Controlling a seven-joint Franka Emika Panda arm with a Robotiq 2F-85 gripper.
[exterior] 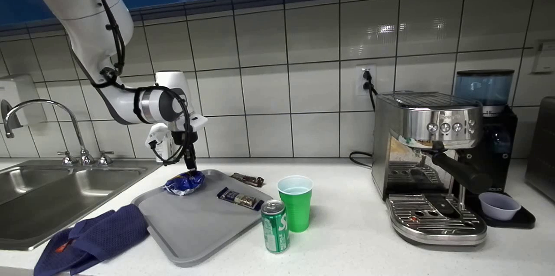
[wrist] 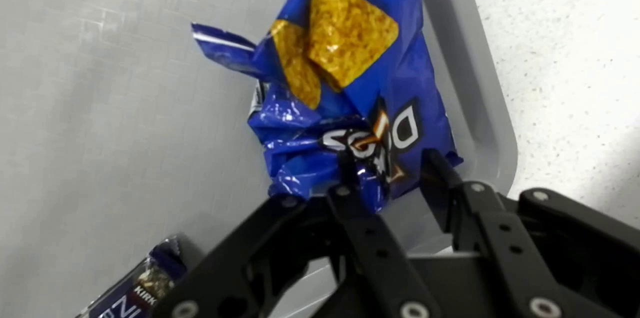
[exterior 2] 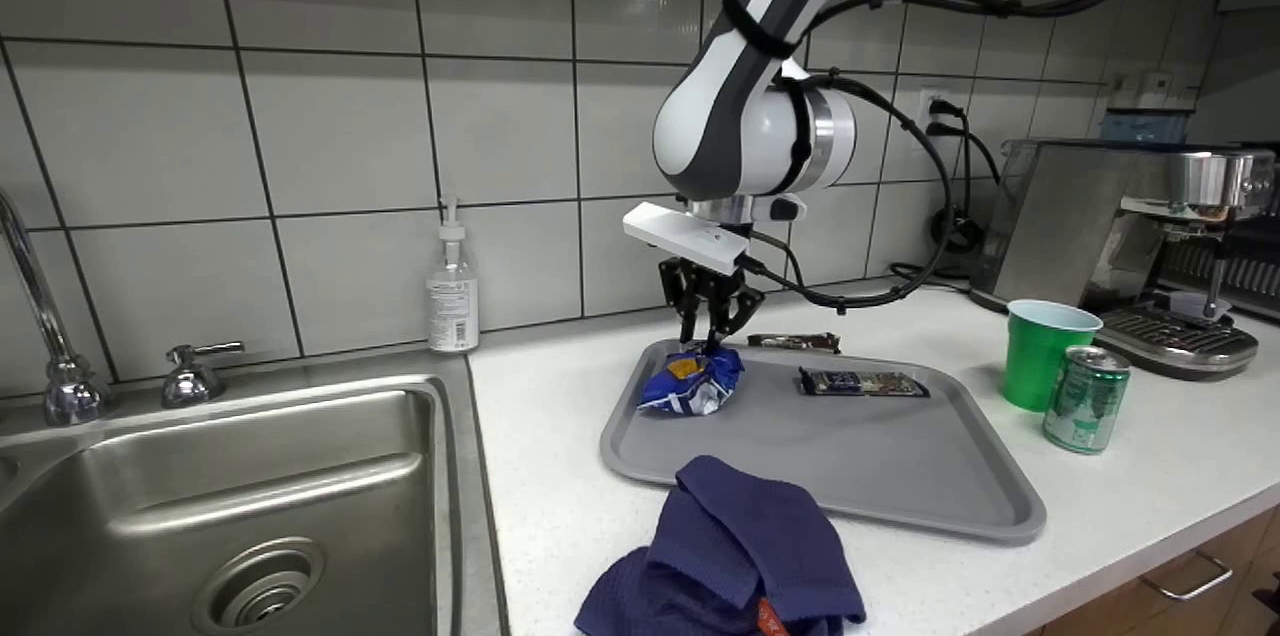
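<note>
In the wrist view the fingers (wrist: 440,183) enter from the bottom of the frame and stand spread, their tips at the lower end of a crumpled blue chip bag (wrist: 345,78). Folds of the bag show in the gap between them, but nothing looks pinched; whether either tip presses on the wrapper I cannot tell. Most of the bag stretches above the tips toward the top of the frame, so its long axis runs roughly up the picture, and the line from tip to tip crosses it.

The bag rests on a gray tray (wrist: 165,108), its right side along the raised rim near a corner; speckled tabletop (wrist: 560,58) fills the right of the frame. At lower left a snack bar (wrist: 137,288) lies apart from the bag.

In an exterior view the only arm (exterior 2: 720,116) hangs down from the upper right, directly over the bag in the tray's upper left corner. A brown-wrapped bar (exterior 2: 795,342) lies just past the upper rim, a folded navy towel (exterior 2: 730,556) sits at the bottom, and a green cup (exterior 2: 1035,366) and a can (exterior 2: 1085,406) stand close together at right.
</note>
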